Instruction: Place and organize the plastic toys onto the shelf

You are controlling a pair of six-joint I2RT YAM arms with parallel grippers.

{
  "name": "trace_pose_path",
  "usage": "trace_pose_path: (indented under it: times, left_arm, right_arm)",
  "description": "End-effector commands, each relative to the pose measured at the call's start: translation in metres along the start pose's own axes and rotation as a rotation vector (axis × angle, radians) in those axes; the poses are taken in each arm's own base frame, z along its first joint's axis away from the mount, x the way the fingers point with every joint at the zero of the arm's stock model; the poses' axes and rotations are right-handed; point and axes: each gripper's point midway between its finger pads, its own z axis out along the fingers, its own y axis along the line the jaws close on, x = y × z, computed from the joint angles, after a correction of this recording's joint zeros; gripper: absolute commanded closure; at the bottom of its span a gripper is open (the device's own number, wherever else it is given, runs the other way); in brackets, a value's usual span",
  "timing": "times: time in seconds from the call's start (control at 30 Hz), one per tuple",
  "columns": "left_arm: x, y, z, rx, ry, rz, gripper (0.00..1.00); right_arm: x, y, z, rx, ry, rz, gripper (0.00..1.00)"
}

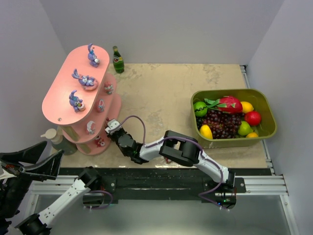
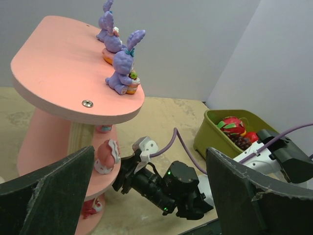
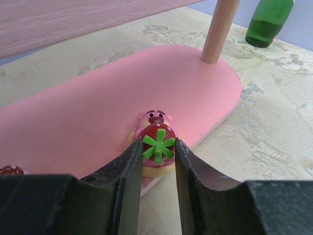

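Toys point(image 1: 86, 79) mostly stand on the shelf point(image 1: 61, 98), and we pinch one pink bear point(image 3: 155, 142) at its bottom tier's edge in right jaws, left jaws wide.

There were three purple bunnies point(image 1: 77, 100), four other small toys point(image 1: 100, 105) on lower tiers, one pink bear point(image 3: 155, 120), one shelf point(image 1: 57, 97), one green bottle point(image 1: 118, 59), one fruit tub point(image 1: 270, 121), two arms point(image 1: 183, 149).
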Motion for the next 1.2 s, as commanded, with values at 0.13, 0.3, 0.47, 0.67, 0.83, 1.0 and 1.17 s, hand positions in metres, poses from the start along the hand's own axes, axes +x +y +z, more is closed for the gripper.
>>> trace_pose_path:
  times: [0.13, 0.3, 0.47, 0.67, 0.83, 1.0, 1.17]
  left_arm:
    - [-0.006, 0.000, 0.002, -0.006, -0.016, 0.011, 0.00]
    - [-0.006, 0.000, 0.001, -0.006, -0.016, 0.011, 0.01]
    - [-0.006, 0.000, 0.001, -0.006, -0.016, 0.011, 0.00]
    - [-0.007, -0.002, 0.000, 0.002, -0.018, 0.006, 0.00]
    - [-0.009, -0.004, -0.001, 0.016, -0.020, -0.005, 0.00]
    - [-0.014, -0.007, -0.005, 0.032, -0.032, -0.019, 0.00]
    - [-0.014, -0.008, -0.008, 0.040, -0.030, -0.024, 0.00]
  right_arm:
    - [-0.010, 0.000, 0.016, -0.002, -0.073, 0.057, 0.68]
    - [-0.011, 0.001, 0.017, -0.014, -0.083, 0.070, 0.68]
    - [-0.024, -0.005, 0.013, -0.005, -0.100, 0.094, 0.65]
    - [-0.047, -0.019, 0.002, 0.018, -0.129, 0.126, 0.40]
    - [-0.074, -0.026, -0.008, 0.011, -0.164, 0.165, 0.34]
    - [-0.087, -0.047, -0.032, 0.097, -0.112, 0.168, 0.32]
    - [-0.087, -0.087, -0.081, 0.235, 0.155, 0.229, 0.30]
